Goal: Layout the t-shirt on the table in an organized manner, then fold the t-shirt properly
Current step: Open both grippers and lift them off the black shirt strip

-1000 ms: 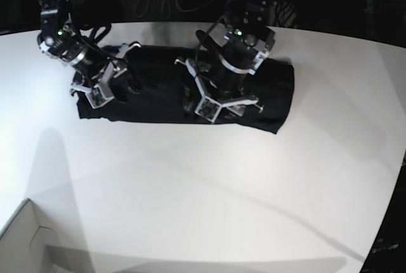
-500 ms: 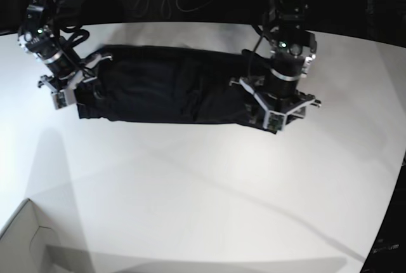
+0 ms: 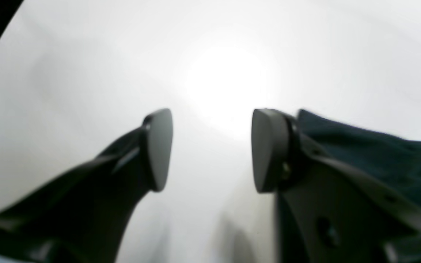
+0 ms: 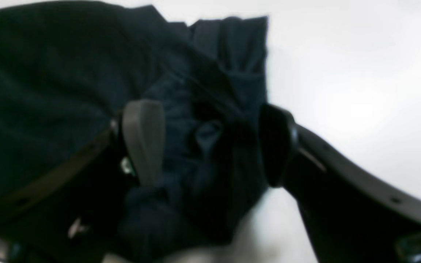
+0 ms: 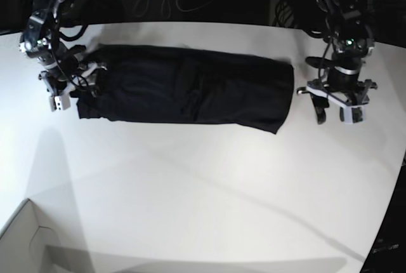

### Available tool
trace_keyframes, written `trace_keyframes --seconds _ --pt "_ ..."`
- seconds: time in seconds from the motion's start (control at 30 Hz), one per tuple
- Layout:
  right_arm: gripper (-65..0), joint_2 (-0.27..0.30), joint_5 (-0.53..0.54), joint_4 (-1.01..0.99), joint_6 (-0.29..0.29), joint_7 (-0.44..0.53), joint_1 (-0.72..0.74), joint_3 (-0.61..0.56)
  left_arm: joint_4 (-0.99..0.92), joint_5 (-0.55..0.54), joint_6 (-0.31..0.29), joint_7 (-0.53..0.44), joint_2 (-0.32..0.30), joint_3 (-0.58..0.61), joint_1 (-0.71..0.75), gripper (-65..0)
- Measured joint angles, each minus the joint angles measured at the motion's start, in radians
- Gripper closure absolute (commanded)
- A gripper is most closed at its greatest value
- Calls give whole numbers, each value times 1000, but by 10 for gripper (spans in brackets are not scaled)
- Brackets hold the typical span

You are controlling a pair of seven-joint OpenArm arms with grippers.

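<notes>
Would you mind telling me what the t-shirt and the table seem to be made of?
The t-shirt: thin, soft, matte black knit, probably cotton; it creases and bunches. The table: smooth, hard white top with a slight sheen, perhaps laminate; it shows soft glare and shadows.

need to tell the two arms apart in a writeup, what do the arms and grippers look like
Both look alike: black jointed arms with silver-grey rings near the wrists, a small green light on each and loose black cables. The left gripper and right gripper have pale brackets and two dark curved fingers ending in flat, rounded grey pads.
</notes>
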Motion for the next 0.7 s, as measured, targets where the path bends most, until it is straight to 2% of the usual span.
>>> trace_keyframes --seconds 0.33,0.4,0.47,0.6,0.63,0.7 --pt "-412 -2 18 -52 -3 46 3 0 -3 -2 0 -2 2 -149 24 -332" --pt "-394 -1 27 -71 -3 60 5 0 -3 -2 0 -3 2 -166 21 -332" --pt "-307 3 26 -82 -4 71 8 -19 -18 -3 0 -19 2 -175 21 -332" --pt "-44 1 29 -83 -3 72 5 -107 -44 -5 0 0 5 -175 23 -332" --pt "0 -2 37 -83 -3 67 3 -123 -43 -6 0 -8 4 -175 22 -332" --pt "0 -1 48 -83 -2 74 -6 -148 -43 -5 0 -10 4 -175 22 -332"
